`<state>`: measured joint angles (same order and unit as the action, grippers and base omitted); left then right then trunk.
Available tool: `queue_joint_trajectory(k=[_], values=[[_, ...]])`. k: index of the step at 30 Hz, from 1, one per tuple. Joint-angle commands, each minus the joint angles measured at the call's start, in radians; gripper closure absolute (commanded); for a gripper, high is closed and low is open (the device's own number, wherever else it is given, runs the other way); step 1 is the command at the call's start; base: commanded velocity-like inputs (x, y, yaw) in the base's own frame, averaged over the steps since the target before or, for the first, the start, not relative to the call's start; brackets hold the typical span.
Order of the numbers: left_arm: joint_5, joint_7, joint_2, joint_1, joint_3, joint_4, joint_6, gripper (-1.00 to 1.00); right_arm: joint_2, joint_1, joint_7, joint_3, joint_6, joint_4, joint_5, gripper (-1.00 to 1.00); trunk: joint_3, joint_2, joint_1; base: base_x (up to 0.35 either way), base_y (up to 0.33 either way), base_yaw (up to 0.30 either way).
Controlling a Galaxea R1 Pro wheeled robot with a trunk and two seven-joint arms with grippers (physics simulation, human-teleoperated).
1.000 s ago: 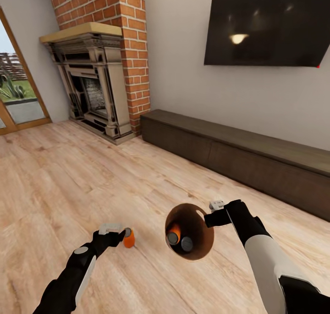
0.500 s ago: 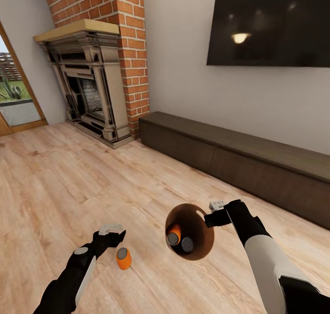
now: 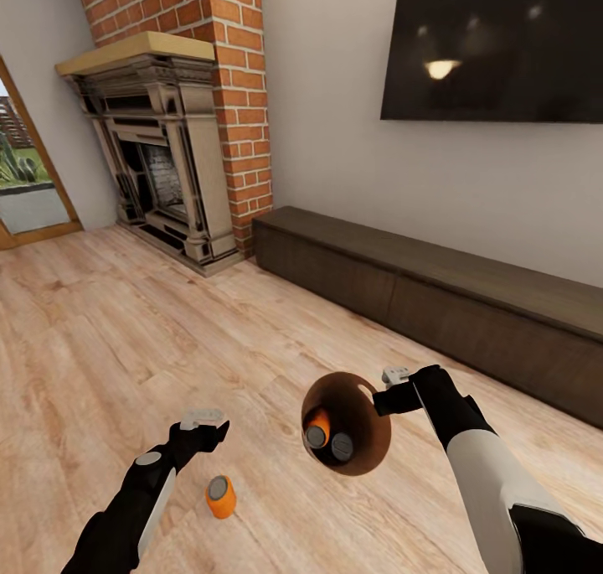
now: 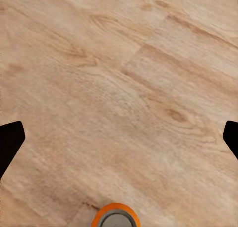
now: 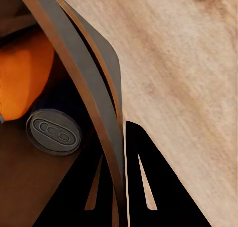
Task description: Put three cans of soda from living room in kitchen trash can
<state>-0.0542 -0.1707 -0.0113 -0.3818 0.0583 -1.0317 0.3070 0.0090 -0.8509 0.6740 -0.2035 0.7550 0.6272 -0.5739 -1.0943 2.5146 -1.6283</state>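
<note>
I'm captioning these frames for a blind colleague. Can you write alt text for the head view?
An orange soda can lies on the wood floor below the open, empty left gripper. The right gripper grips the rim of a brown trash can with two cans inside.

An orange soda can [image 4: 116,216] stands upright on the light wood plank floor [image 4: 124,88], its grey top showing. Two dark fingers [image 4: 10,142] sit spread wide apart, nothing between them.
</note>
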Motion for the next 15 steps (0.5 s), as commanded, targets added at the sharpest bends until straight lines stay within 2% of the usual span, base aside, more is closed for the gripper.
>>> queue_joint_trajectory(k=[1, 11, 15], values=[[0.000, 0.002, 0.000, 0.000, 0.000, 0.000, 0.000, -1.00, 0.000, 0.000, 0.007, -0.002, 0.009, 0.000, 0.025, 1.00, -0.004, 0.000, 0.000, 0.015, 0.000, 0.000], [-0.011, 0.001, 0.001, 0.000, -0.003, 0.003, 0.001, -1.00, 0.000, 0.000, 0.007, -0.002, 0.010, 0.000, 0.025, 1.00, -0.042, 0.003, -0.005, 0.004, 0.000, 0.000], [-0.010, 0.002, 0.001, 0.000, -0.003, 0.037, -0.005, -1.00, 0.000, 0.000, 0.007, -0.002, 0.010, 0.000, 0.025, 1.00, -0.058, 0.004, -0.007, 0.000, 0.000, 0.000]])
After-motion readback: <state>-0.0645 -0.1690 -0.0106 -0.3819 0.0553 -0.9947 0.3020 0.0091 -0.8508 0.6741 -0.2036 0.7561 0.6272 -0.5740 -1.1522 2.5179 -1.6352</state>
